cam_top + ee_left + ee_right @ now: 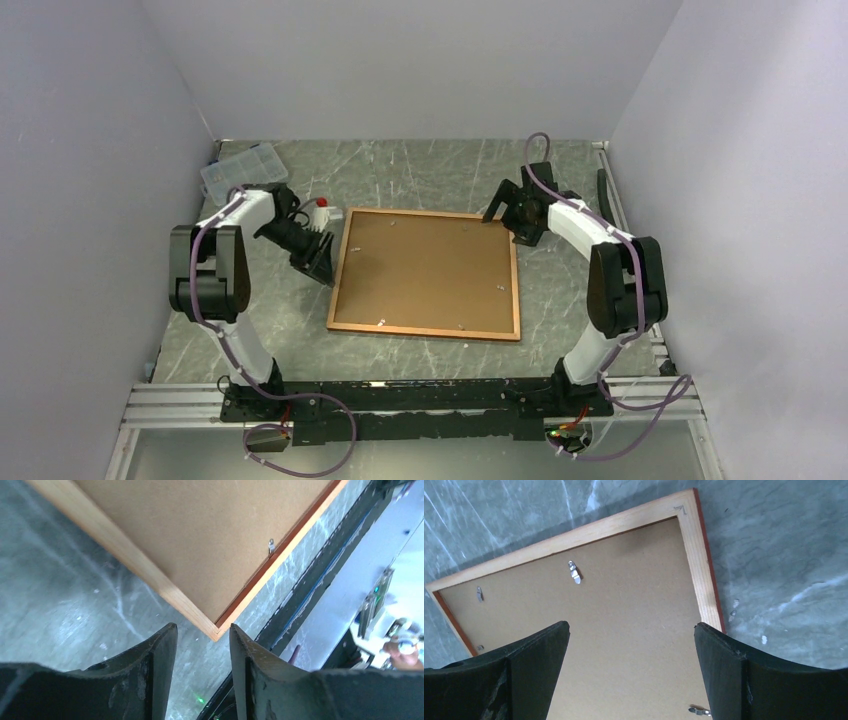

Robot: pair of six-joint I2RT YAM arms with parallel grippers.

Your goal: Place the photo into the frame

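Left pincer [202, 639] half open at nine o'clock, right pincer [631, 630] wide at one o'clock, both empty: the face-down red-orange wooden frame [420, 331] may skid if its small metal clips [574, 572] jam.

The frame [698, 570] is wood: pale, bare and smooth on its back, with a red-orange finish on the outer side. The backing board [634, 605] is brown pressed fibre, matt and even. The small clips [574, 572] are shiny metal. The table [774, 555] has a grey stone-like surface with white veins and a slight gloss. The fingers [150, 680] of the left gripper [202, 627] are black matt plastic, a little scuffed.
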